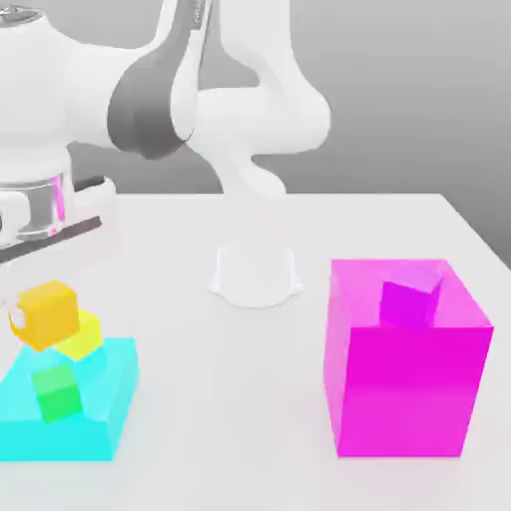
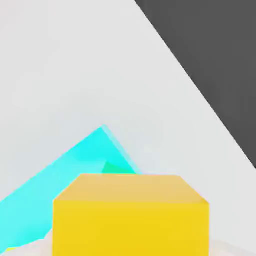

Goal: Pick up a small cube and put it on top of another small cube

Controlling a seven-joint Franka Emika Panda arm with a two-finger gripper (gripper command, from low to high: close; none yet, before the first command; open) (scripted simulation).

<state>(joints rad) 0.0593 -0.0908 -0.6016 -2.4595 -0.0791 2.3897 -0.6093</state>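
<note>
Exterior view, left to right. At the far left the gripper (image 1: 25,317) hangs below the arm's wrist, clamped on the orange cube (image 1: 48,313); one pale finger (image 1: 17,319) shows at the cube's left face. The orange cube is slightly tilted and is held up and to the left of the yellow cube (image 1: 82,337), overlapping its upper left corner; whether the two touch cannot be told. The yellow cube rests on the top face of the cyan block (image 1: 110,384), toward its rear edge. The green cube (image 1: 57,392) stands on the same block, nearer the front. The cyan block lies flat on the white tabletop (image 1: 230,399). Near the centre, the arm's white base (image 1: 255,274) stands on the tabletop behind the blocks. At the right, well apart from the cyan block, stands the tall magenta block (image 1: 404,379), with the small magenta cube (image 1: 410,299) on its top face.

Hand view. The orange cube (image 2: 130,215) appears in the foreground, with a corner of the cyan block (image 2: 95,150) behind it and a sliver of the green cube (image 2: 117,168) just beyond the orange cube's top edge.
</note>
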